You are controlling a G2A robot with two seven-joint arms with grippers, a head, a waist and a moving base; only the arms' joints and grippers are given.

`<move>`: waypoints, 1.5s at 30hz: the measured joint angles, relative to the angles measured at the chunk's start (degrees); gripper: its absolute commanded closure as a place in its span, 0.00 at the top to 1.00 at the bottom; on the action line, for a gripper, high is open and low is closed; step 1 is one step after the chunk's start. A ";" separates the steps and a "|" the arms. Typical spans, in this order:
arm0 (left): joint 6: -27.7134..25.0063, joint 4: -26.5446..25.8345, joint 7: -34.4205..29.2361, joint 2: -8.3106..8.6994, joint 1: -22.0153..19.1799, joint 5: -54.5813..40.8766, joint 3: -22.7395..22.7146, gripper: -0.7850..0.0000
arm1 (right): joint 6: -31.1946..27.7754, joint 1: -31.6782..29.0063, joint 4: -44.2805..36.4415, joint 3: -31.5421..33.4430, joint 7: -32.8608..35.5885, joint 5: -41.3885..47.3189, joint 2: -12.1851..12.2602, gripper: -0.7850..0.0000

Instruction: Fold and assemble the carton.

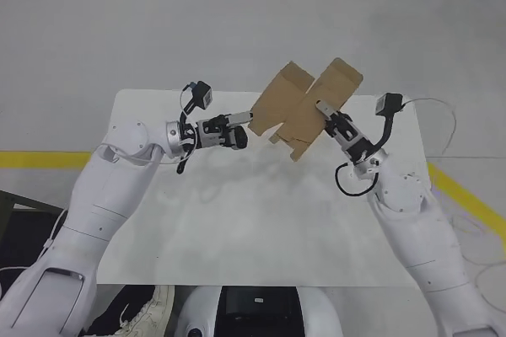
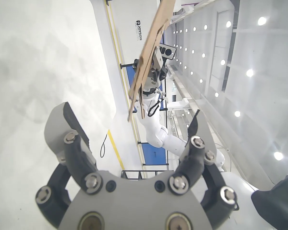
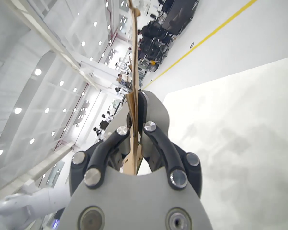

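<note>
Right gripper point(image 3: 135, 96) closest in, fingers pinched tight on the carton point(image 3: 134, 48). The cardboard runs edge-on straight out from between them. Seen from above, this gripper point(image 1: 329, 114) grips the carton's right-hand panel.

Carton point(image 1: 308, 105): brown, flattened, two panels side by side with end flaps showing. It is held in the air over the far edge of the tabletop point(image 1: 236, 236), right of that edge's middle, and no part of it rests on the surface. It sits tilted, not level, and reads as a thin slanted sheet from the left wrist.

Left gripper point(image 2: 132, 125): fingers spread wide, nothing between them. From above, the left gripper point(image 1: 240, 135) sits over the far edge, left of the carton and just beside its nearest corner. Contact: cannot tell. The left wrist view suggests the corner lies a little ahead of the fingertips.

Key relation: the carton lies straight ahead of the left gripper, along its pointing line. Its long axis runs from that corner toward the far right corner of the tabletop. The left arm is the free one, and the nearer to the unheld side.

Judgement: early stage, carton not yet opened out. The next move likely needs the left fingers to close on the free left edge so the panels can be pulled apart. Risk: the thin edge slips past one finger.
</note>
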 measured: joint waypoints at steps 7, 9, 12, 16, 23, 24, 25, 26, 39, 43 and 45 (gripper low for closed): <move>2.20 -0.54 0.57 -0.14 0.91 -2.82 -1.01 1.00 | 4.11 -1.62 -2.03 -1.83 -7.57 -2.83 -1.07 0.00; 2.39 -0.45 0.74 -0.26 0.82 -2.63 -0.85 1.00 | 4.53 -1.84 -2.56 -2.60 -7.64 -2.58 -1.40 0.00; 2.41 -0.17 1.21 -0.43 0.70 -2.01 -0.55 1.00 | 4.77 -1.93 -3.08 -3.54 -6.66 -2.14 -1.79 0.00; 2.32 0.19 1.94 -0.61 0.62 -2.38 -0.81 1.00 | 4.96 -2.05 -3.03 -4.25 -5.97 -1.81 -2.23 0.00; 2.59 -0.97 0.35 -0.41 1.56 -4.73 -2.74 1.00 | 5.14 -2.05 -2.02 -4.30 -6.67 -3.73 -2.79 0.00; 2.74 -1.16 0.09 -0.36 1.68 -5.08 -3.03 1.00 | 5.12 -2.09 -2.00 -4.26 -6.75 -4.12 -2.84 0.00; 2.84 -1.38 -0.13 -0.32 1.78 -5.27 -3.29 1.00 | 5.09 -2.13 -1.98 -4.22 -6.82 -4.54 -2.89 0.00; 2.94 -1.72 -0.37 -0.27 1.91 -5.48 -3.62 1.00 | 5.04 -2.20 -1.97 -4.17 -6.86 -5.09 -2.95 0.00; 3.86 -4.84 -1.50 0.15 3.01 -6.11 -6.09 1.00 | 4.56 -2.74 -1.89 -3.81 -6.38 -7.72 -3.70 0.00; 3.90 -5.02 -1.07 0.18 3.10 -5.18 -6.20 1.00 | 4.23 -2.82 -1.96 -3.49 -6.07 -7.87 -3.90 0.00; 4.09 -4.67 -0.85 0.07 2.97 -4.97 -5.88 1.00 | 4.06 -2.92 -2.19 -3.35 -5.81 -7.99 -4.00 0.00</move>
